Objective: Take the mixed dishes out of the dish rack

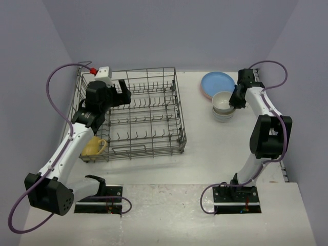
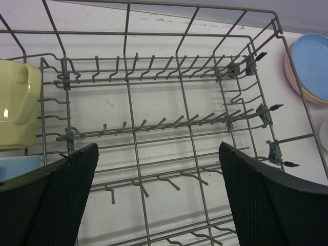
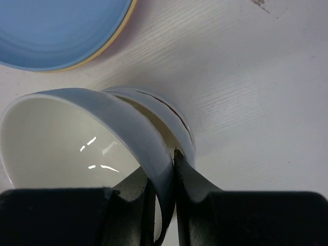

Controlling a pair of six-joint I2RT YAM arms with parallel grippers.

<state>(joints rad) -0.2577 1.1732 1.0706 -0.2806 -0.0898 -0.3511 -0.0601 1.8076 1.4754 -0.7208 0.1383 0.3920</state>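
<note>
Left gripper: my fingers spread wide, hovering above the dish rack.
Right gripper: my fingers pinch the rim of the top white bowl on its stack.
Plates: stacked on the table beside the bowls, blue on top.
Yellow mug: rack's near-left corner.
</note>
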